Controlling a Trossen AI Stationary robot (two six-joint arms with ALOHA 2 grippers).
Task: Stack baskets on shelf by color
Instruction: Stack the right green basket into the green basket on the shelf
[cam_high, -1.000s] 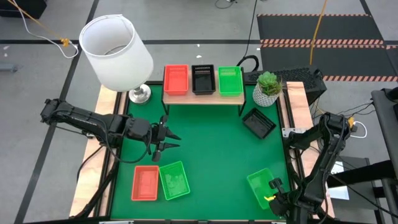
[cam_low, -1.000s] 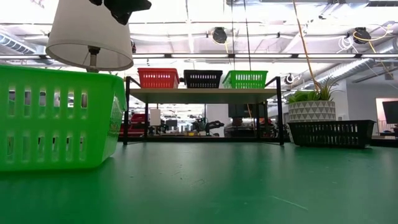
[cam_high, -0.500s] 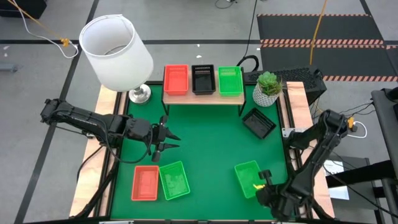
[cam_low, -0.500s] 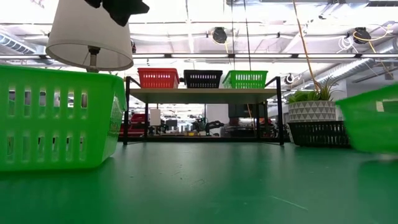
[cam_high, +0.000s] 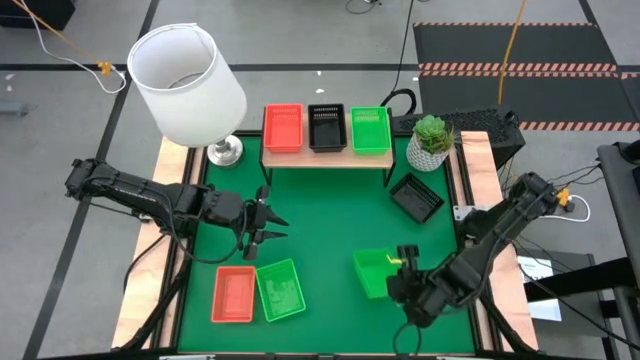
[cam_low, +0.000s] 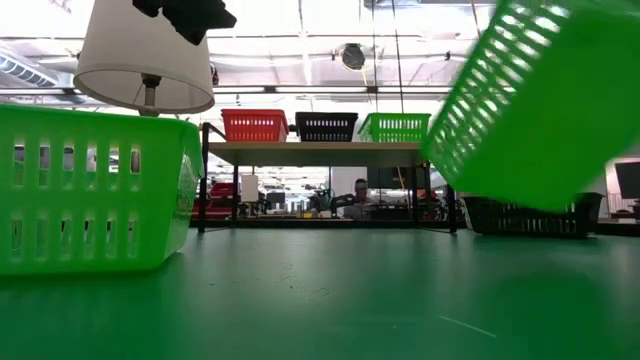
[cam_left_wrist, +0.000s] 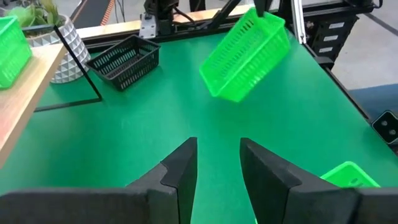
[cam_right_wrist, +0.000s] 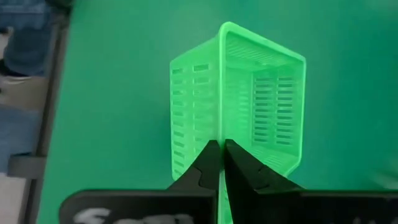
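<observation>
Green basket (cam_high: 373, 272) hangs tilted, its wall pinched in the right gripper (cam_high: 398, 281); a thin-edge grip could slip. Left gripper (cam_high: 268, 227) waits part-open.

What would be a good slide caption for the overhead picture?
The right gripper carries a green basket above the table while the left gripper waits near the shelf holding three baskets.

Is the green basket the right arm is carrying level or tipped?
Tipped. The green basket hangs clear of the table, slanted with one end higher, the right gripper clamped on its rim.
</observation>
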